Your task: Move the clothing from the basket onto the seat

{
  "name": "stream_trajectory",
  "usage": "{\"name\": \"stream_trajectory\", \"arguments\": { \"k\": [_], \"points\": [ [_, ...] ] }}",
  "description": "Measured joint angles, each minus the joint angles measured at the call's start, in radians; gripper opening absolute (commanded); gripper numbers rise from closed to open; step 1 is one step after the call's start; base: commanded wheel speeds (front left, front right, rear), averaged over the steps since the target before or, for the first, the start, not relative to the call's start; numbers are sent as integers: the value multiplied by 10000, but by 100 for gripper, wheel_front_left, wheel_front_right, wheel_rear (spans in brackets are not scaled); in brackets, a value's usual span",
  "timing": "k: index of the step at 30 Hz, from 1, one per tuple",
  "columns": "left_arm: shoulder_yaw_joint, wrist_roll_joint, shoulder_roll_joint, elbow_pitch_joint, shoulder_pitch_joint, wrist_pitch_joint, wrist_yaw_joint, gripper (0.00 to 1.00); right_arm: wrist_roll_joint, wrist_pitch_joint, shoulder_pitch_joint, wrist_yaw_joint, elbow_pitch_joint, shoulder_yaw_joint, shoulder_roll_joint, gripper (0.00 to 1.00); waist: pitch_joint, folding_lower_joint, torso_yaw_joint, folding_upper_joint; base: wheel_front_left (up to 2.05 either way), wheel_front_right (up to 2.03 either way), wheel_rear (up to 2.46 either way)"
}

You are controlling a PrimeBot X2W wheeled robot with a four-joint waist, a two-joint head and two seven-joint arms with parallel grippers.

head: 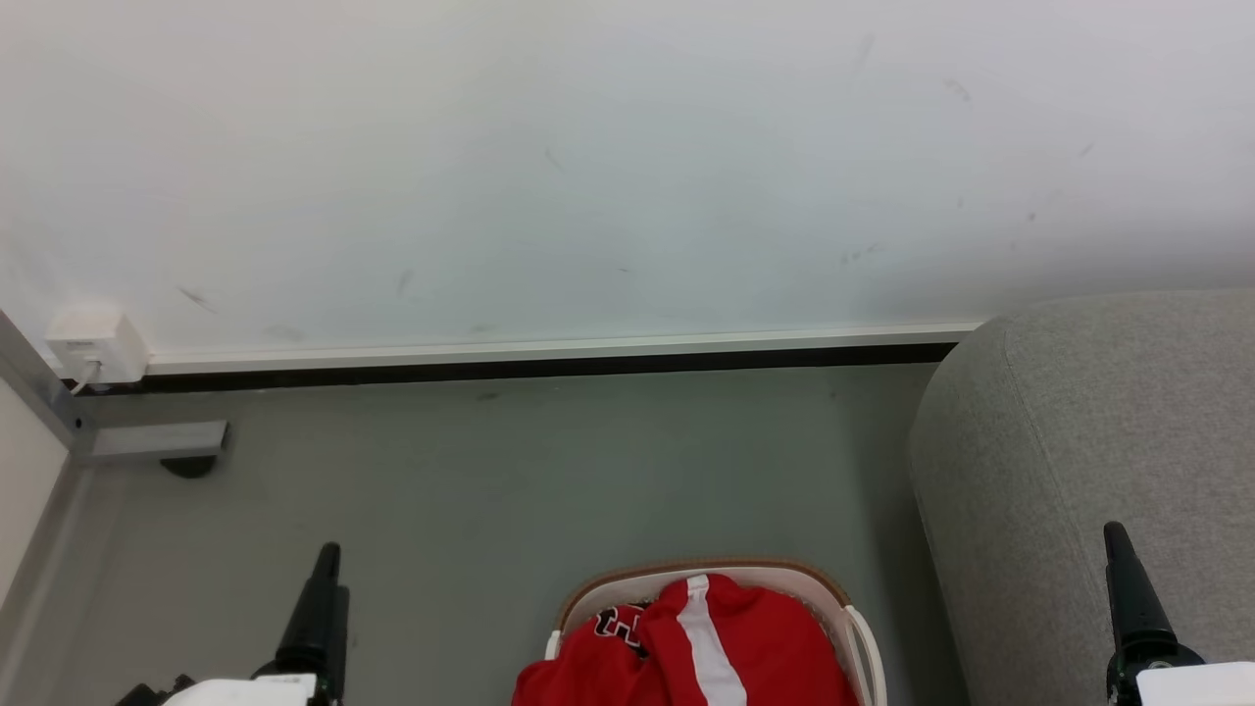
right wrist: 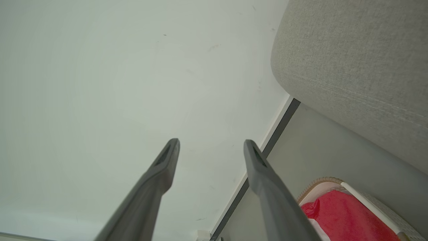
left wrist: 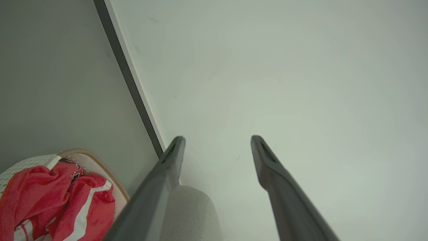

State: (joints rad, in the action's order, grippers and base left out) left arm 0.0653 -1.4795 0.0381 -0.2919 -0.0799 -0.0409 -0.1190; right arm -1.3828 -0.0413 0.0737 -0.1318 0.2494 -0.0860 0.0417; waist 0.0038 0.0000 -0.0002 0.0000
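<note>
We see the left gripper (left wrist: 217, 139) and right gripper (right wrist: 211, 142) both spread and empty, flanking the basket (head: 784, 571). The clothing (head: 775, 647) is heaped inside, and the seat (head: 1079, 422) is just beside it on our right, so likely a short carry.

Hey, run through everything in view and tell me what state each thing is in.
basket: upright on the floor, full.
clothing: bunched up inside the basket.
seat: bare where it shows.
left gripper: jaws open, holding nothing.
right gripper: jaws open, holding nothing.

Scuffed white wall (head: 627, 147) above dark skirting (head: 549, 366), grey floor (head: 490, 471).
</note>
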Motion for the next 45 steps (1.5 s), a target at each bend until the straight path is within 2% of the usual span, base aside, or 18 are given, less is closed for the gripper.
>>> {"name": "stream_trajectory", "arguments": {
  "k": [16, 45],
  "points": [
    [-522, 3446, 6, 391, -21, 642, 585, 100, 3396, 644, -168, 0, -451, 506, 372, 100, 26, 0, 7, 0, 0, 0, 0],
    [-1212, 7430, 23, 761, -22, 1584, 938, 100, 7241, 1578, -224, 0, -857, 1085, 757, 100, 95, 0, 4, 1, 0, 0, 0]
  ]
}}
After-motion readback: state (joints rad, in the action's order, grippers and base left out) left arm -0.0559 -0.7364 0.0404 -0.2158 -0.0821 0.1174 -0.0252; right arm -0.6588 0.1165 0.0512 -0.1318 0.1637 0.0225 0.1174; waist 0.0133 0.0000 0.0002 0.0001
